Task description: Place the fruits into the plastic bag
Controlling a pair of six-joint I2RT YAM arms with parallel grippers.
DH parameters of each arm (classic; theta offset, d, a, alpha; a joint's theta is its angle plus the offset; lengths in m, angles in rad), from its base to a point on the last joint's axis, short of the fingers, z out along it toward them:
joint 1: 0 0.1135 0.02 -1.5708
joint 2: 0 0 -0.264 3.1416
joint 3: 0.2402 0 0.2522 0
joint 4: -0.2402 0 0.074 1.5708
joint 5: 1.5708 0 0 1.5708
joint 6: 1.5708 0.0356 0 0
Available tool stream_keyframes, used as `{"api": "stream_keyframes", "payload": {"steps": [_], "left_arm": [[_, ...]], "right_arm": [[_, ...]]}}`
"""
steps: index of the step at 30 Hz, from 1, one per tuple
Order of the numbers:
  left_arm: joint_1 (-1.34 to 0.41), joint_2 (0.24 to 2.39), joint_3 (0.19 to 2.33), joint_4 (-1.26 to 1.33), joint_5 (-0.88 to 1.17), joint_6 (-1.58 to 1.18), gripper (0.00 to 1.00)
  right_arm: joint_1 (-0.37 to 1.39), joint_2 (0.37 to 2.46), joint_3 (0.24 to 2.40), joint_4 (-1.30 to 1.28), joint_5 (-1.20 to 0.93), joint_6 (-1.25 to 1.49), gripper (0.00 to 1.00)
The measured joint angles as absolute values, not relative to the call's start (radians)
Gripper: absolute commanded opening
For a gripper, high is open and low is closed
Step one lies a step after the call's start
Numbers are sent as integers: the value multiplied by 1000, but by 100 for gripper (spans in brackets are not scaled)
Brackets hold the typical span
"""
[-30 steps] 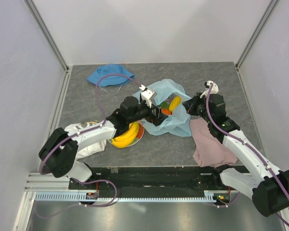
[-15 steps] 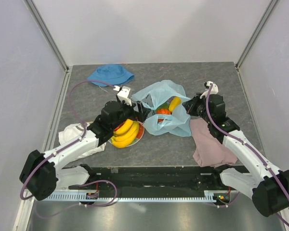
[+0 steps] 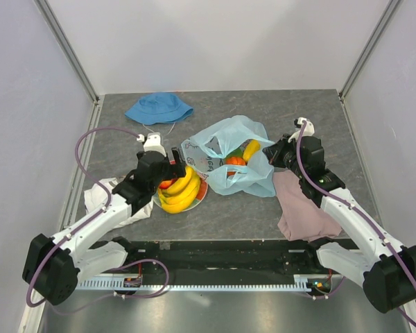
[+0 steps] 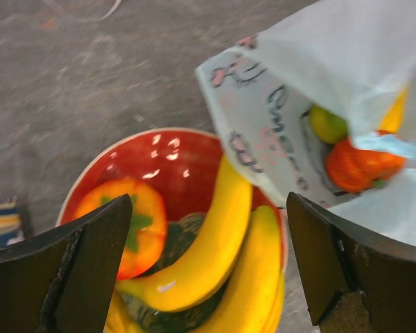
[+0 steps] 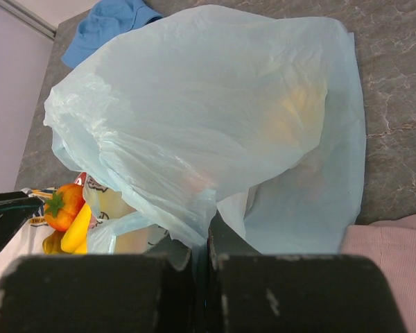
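The light-blue plastic bag (image 3: 246, 177) lies at the table's middle, its mouth facing left. Inside it show a yellow banana (image 3: 251, 148), an orange-red fruit (image 4: 360, 164) and a small green fruit (image 4: 327, 124). My right gripper (image 3: 271, 152) is shut on the bag's right edge, with thin plastic pinched between its fingers (image 5: 225, 243). A bunch of bananas (image 4: 218, 253) and another orange-red fruit (image 4: 125, 222) rest on the red-rimmed plate (image 4: 173, 142) left of the bag. My left gripper (image 4: 208, 246) hangs open just above that bunch, holding nothing.
A blue bucket hat (image 3: 158, 107) lies at the back left. A pink cloth (image 3: 301, 208) is spread under my right arm, and a white cloth (image 3: 100, 198) lies under my left arm. White walls close in the table on three sides.
My left arm has drawn back leftward from the bag's mouth to above the plate, gripper open throughout. The bag's left edge now lies lower. The right gripper has not moved.
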State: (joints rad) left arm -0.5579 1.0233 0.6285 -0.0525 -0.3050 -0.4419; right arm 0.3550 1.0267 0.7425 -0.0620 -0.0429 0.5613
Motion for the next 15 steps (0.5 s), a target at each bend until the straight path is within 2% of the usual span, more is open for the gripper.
{"api": "stream_keyframes", "payload": {"steps": [7, 15], "left_arm": [[-554, 1079, 673, -233, -434, -532, 99], [-554, 1066, 672, -282, -512, -580, 99]], "right_arm": [[355, 1015, 737, -62, -29, 561, 0], [355, 1013, 733, -62, -28, 561, 0]]}}
